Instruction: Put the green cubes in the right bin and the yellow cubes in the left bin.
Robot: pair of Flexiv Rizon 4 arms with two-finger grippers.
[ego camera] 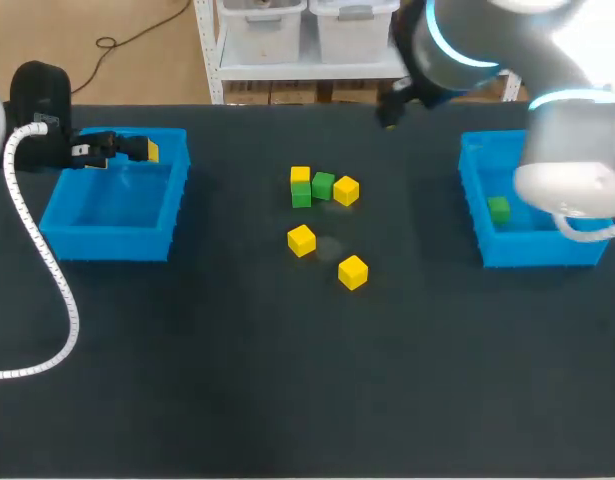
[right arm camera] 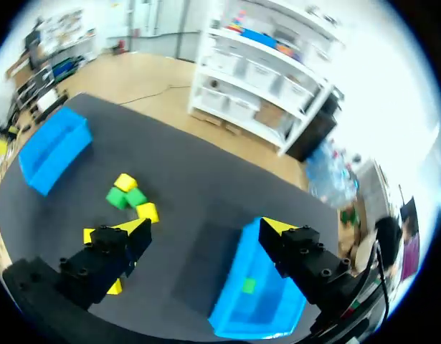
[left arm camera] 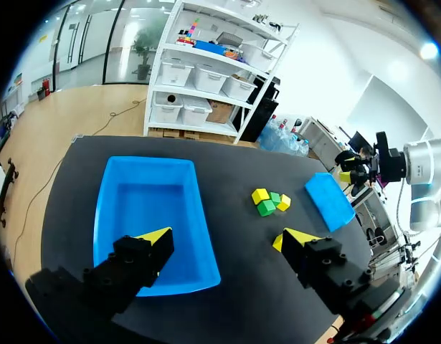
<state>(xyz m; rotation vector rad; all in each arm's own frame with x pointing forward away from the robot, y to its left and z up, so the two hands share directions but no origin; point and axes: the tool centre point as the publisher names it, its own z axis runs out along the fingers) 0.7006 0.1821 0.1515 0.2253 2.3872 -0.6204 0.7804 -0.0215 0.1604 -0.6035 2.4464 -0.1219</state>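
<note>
Partly behind right arm [ego camera: 567, 150], right bin [ego camera: 474, 215]; seemingly one green cube [ego camera: 499, 209] inside.

- Black table [ego camera: 237, 380] before me.
- Left bin [ego camera: 112, 243] at my left, right bin [ego camera: 537, 250] at my right.
- Mid-table cluster: two green cubes [ego camera: 323, 185], two yellow cubes [ego camera: 346, 190].
- Nearer me: two loose yellow cubes [ego camera: 301, 240], apart.
</note>
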